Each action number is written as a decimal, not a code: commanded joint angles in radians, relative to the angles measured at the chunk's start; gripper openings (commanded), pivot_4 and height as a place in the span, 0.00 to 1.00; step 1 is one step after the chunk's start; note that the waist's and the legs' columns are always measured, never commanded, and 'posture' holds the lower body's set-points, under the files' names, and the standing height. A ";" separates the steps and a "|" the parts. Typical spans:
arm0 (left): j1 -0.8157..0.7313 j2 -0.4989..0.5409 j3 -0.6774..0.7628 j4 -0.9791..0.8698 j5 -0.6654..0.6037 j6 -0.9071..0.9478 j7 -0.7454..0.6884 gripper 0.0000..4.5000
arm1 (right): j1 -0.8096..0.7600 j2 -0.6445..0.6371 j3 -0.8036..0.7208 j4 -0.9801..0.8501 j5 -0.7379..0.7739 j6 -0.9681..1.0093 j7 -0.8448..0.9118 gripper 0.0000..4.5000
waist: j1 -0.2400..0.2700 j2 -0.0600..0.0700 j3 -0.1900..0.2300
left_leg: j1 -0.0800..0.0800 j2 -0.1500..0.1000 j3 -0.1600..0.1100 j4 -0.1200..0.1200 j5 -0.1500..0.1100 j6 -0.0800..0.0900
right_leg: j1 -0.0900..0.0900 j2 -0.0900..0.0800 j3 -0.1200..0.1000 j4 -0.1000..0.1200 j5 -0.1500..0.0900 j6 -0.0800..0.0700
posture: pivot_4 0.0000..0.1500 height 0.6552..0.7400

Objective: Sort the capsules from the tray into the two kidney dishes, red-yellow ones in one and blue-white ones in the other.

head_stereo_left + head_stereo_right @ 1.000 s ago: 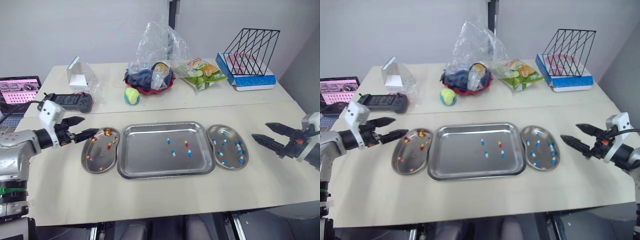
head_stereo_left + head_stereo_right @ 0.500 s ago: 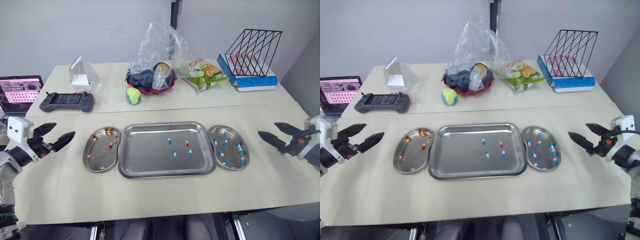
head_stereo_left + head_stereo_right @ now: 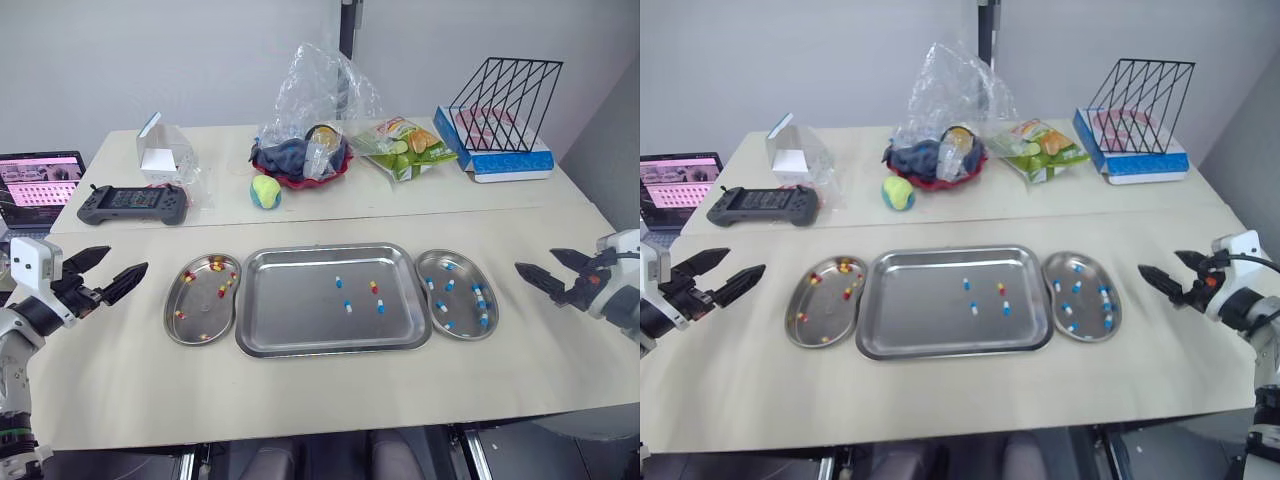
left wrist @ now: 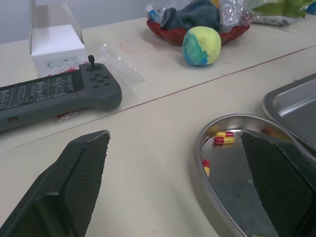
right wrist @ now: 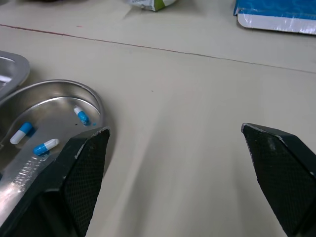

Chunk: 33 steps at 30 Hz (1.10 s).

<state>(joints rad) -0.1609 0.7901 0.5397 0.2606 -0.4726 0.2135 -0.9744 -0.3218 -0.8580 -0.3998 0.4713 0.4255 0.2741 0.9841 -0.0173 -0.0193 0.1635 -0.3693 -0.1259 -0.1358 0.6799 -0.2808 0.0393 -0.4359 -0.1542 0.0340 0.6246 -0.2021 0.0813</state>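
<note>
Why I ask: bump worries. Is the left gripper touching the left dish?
Apart. The left eye view shows bare table between the left gripper and the left dish.

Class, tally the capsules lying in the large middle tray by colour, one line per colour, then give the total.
Blue-white capsules: 3
Red-yellow capsules: 1
Total in the tray: 4
</note>
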 commanded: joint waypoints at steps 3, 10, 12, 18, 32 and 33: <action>-0.026 0.027 -0.007 0.001 0.002 -0.039 -0.006 0.99 | 0.012 -0.016 -0.026 -0.065 0.015 -0.019 0.008 1.00 | -0.031 0.001 0.000 | -0.002 -0.016 -0.034 0.001 0.004 0.000 | 0.016 -0.022 -0.034 0.001 -0.005 0.002 | 1.00 1.00; -0.033 0.046 -0.032 -0.014 -0.010 -0.033 -0.057 0.99 | -0.016 -0.019 -0.040 -0.031 0.025 0.001 -0.025 1.00 | -0.004 0.003 -0.001 | -0.011 -0.034 -0.055 0.004 0.021 -0.009 | 0.010 -0.033 -0.045 0.001 -0.009 0.007 | 1.00 1.00; -0.033 0.048 -0.034 -0.015 -0.013 -0.031 -0.062 0.99 | -0.014 -0.020 -0.041 -0.037 0.027 0.005 -0.025 1.00 | 0.000 0.003 -0.001 | -0.010 -0.032 -0.053 0.003 0.020 -0.009 | 0.010 -0.030 -0.043 0.001 -0.009 0.005 | 1.00 1.00; -0.049 0.053 -0.052 -0.032 -0.016 -0.029 -0.085 0.99 | 0.006 -0.029 -0.042 -0.101 0.035 0.053 -0.031 1.00 | 0.003 0.003 -0.001 | -0.005 -0.031 -0.047 0.000 0.018 -0.005 | 0.010 -0.029 -0.036 0.002 -0.009 0.005 | 1.00 1.00; -0.024 0.091 -0.123 -0.223 -0.110 0.100 -0.239 0.99 | 0.061 0.053 0.135 -0.676 0.150 0.325 -0.087 1.00 | 0.001 0.003 -0.001 | -0.003 -0.023 -0.033 0.000 0.013 -0.002 | 0.006 -0.024 -0.025 0.002 -0.008 0.005 | 1.00 1.00; -0.016 0.092 -0.123 -0.241 -0.116 0.107 -0.246 0.99 | 0.059 0.064 0.158 -0.706 0.148 0.338 -0.100 1.00 | 0.002 0.003 -0.001 | -0.002 -0.022 -0.031 0.000 0.013 -0.002 | 0.006 -0.022 -0.024 0.002 -0.008 0.005 | 1.00 1.00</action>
<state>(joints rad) -0.1815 0.8562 0.4021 0.0706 -0.5565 0.3108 -1.2008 -0.2525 -0.7983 -0.2643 -0.1627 0.5605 0.5878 0.9068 -0.0152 -0.0164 0.1630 -0.3718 -0.1462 -0.1657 0.6797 -0.2685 0.0358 -0.4308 -0.1754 0.0113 0.6263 -0.2102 0.0862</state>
